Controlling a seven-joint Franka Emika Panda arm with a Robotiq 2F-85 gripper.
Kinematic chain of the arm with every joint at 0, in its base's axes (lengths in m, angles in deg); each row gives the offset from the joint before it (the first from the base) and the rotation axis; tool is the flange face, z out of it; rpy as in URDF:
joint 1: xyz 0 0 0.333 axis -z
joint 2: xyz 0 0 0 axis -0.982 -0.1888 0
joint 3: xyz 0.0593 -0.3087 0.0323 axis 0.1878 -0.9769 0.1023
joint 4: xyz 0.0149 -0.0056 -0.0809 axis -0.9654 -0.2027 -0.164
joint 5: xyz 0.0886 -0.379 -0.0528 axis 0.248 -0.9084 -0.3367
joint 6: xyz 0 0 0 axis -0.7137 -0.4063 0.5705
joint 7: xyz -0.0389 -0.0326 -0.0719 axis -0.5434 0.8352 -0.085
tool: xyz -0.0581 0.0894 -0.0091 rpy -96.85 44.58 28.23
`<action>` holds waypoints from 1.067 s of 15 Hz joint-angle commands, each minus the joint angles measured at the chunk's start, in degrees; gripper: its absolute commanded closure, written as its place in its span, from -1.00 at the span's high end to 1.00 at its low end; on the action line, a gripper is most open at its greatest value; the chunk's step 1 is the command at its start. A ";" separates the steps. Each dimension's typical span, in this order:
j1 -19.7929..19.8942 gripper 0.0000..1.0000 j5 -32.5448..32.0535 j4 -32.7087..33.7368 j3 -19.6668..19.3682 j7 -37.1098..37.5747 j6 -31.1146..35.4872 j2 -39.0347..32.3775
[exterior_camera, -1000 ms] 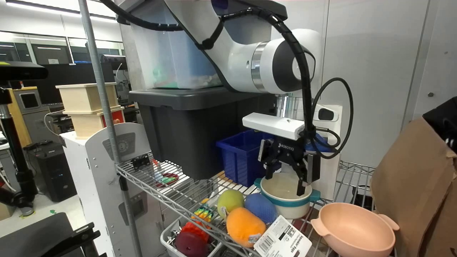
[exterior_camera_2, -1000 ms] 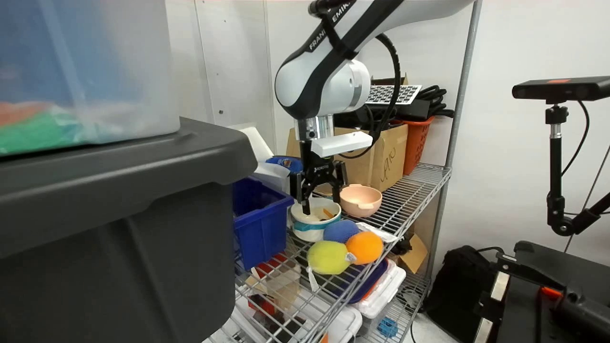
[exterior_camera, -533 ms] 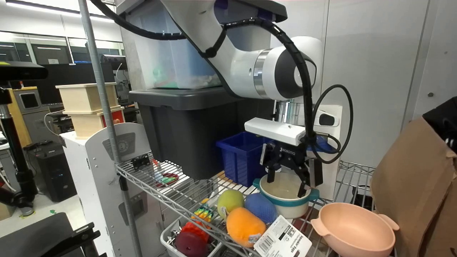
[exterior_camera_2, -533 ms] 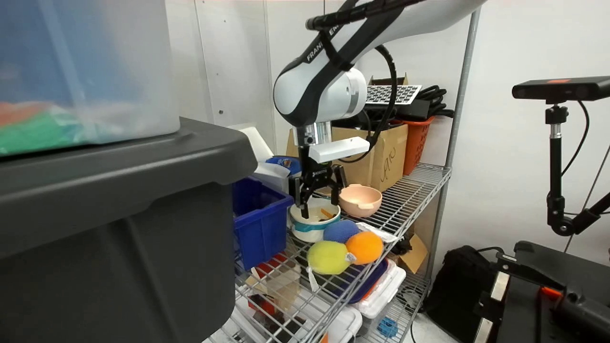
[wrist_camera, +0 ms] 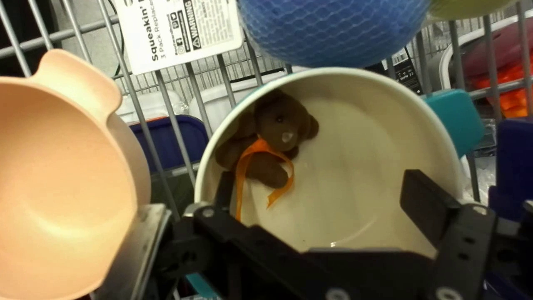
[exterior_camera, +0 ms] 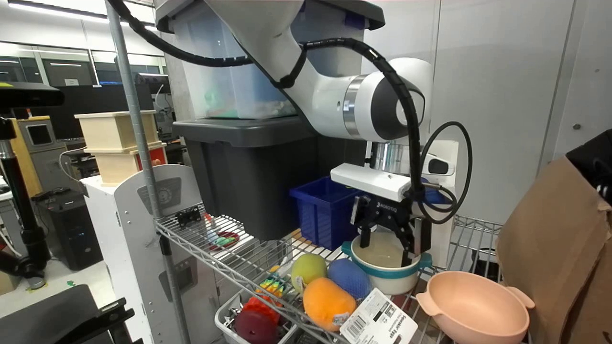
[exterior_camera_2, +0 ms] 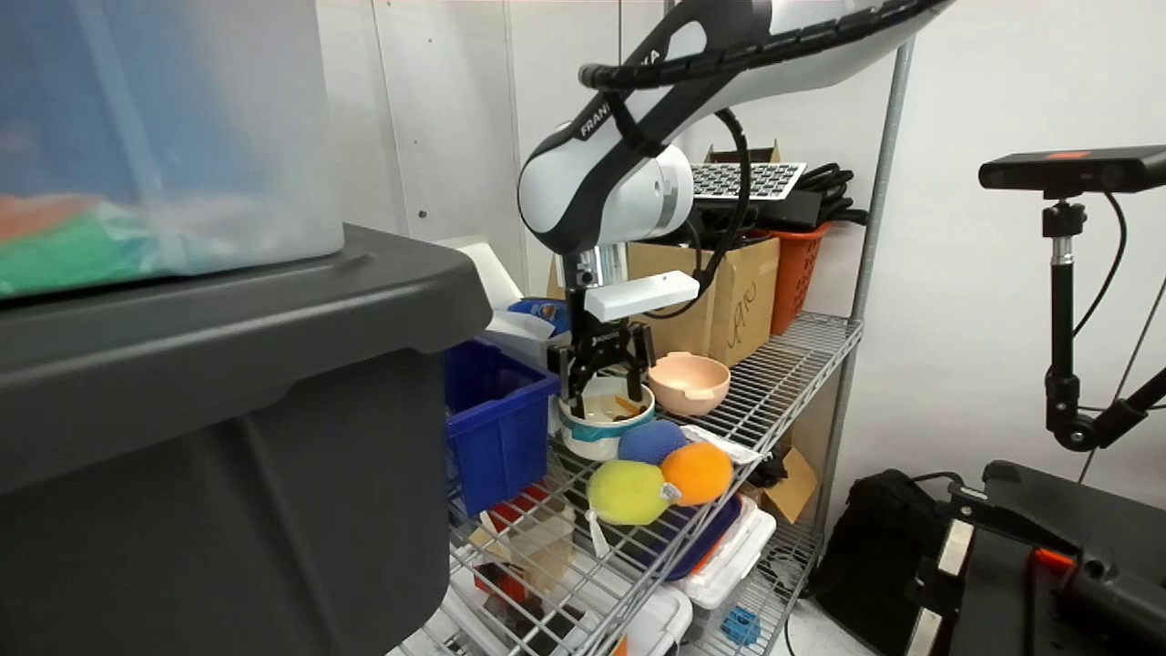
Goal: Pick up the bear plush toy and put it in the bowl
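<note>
The bear plush toy (wrist_camera: 285,121), brown with an orange ribbon, lies inside the cream-white bowl (wrist_camera: 354,89) against its wall in the wrist view. In an exterior view that bowl (exterior_camera: 389,283) with its teal band hides the bear. My gripper (wrist_camera: 318,177) stands open over it, its fingertips down at the rim level or just inside. One finger is close to the bear's ribbon; nothing is held between them. Beside it on the shelf sits the bowl (exterior_camera: 475,306), salmon-pink, with nothing visible inside; both exterior views show it, and so does the wrist view, at the left edge.
A blue ball (exterior_camera: 349,278), an orange toy (exterior_camera: 329,304), a yellow-green toy (exterior_camera: 308,271) and a white card (exterior_camera: 380,319) lie near the cream-white bowl. Behind stand a blue bin (exterior_camera: 322,212) and a big dark bin (exterior_camera: 253,186). A brown cardboard box (exterior_camera: 545,253) flanks the pink bowl.
My gripper has come down, its fingertips now lower at the cream-white bowl. That bowl has shifted slightly sideways. The fingers have stayed apart.
</note>
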State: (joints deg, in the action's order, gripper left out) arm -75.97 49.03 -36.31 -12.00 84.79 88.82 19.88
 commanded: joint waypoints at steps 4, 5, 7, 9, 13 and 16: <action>0.07 1.00 -0.43 4.13 -0.34 0.29 -1.91 -2.50; 0.12 1.00 -0.49 3.77 -0.40 0.19 -1.86 -2.54; 0.15 1.00 -0.70 3.00 -0.64 0.04 -1.60 -2.60; 0.13 1.00 -1.02 2.58 -0.94 -0.06 -1.36 -2.60; 0.10 1.00 -1.11 2.08 -1.04 -0.16 -1.24 -2.21; -0.01 1.00 -1.19 1.75 -1.07 -0.11 -1.05 -1.89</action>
State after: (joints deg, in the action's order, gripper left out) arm -75.88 48.73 -35.13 -12.69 84.77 88.77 18.31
